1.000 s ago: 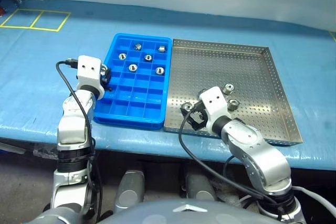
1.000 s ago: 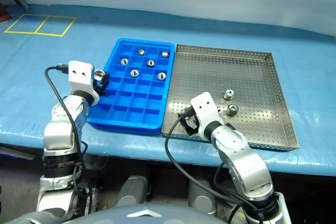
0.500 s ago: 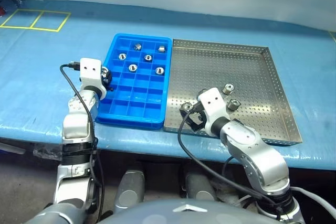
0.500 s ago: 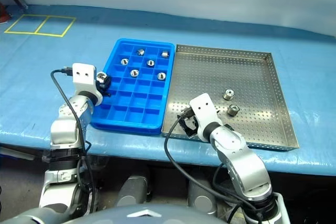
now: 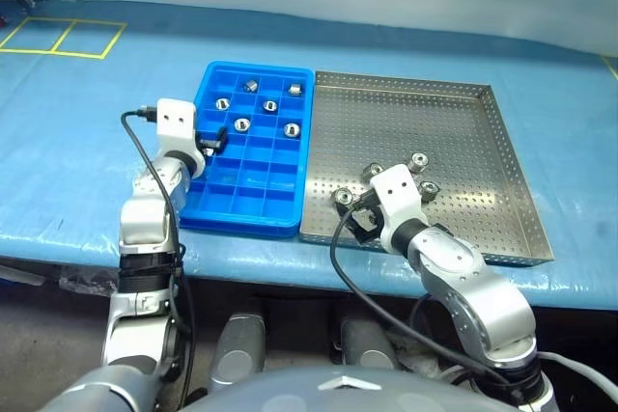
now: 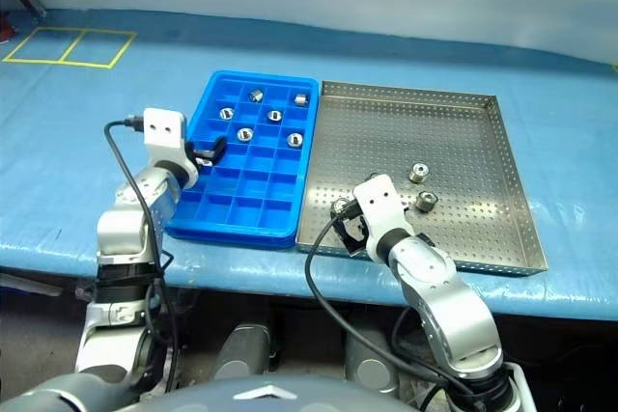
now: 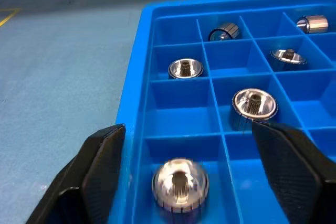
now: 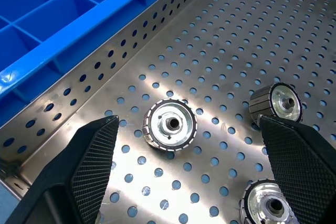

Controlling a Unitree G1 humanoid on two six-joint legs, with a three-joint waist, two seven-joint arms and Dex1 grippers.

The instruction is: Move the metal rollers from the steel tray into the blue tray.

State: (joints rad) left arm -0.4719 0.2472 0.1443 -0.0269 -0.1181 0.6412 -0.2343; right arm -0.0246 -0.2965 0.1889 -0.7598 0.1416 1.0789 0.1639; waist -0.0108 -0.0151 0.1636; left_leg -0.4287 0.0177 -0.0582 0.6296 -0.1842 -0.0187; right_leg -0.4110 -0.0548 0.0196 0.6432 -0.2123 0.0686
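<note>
At the centre left of the head view, the left tool (image 5: 216,139) hangs over the blue tray (image 5: 218,208), its fingers apart, with a roller (image 7: 180,183) dropping between them into a compartment by the tray's left wall. Six more rollers (image 5: 265,105) sit in the upper compartments. A second ago this tool was pinched on that roller, outside the tray's left edge; it has since reached in and let go. The right tool (image 8: 184,150), fingers apart, hovers low over the steel tray (image 5: 463,142), where four rollers (image 8: 169,124) remain on the perforated floor. To finish well, I judge the left tool should lift straight clear so the roller settles undisturbed on the worktop's tray.
</note>
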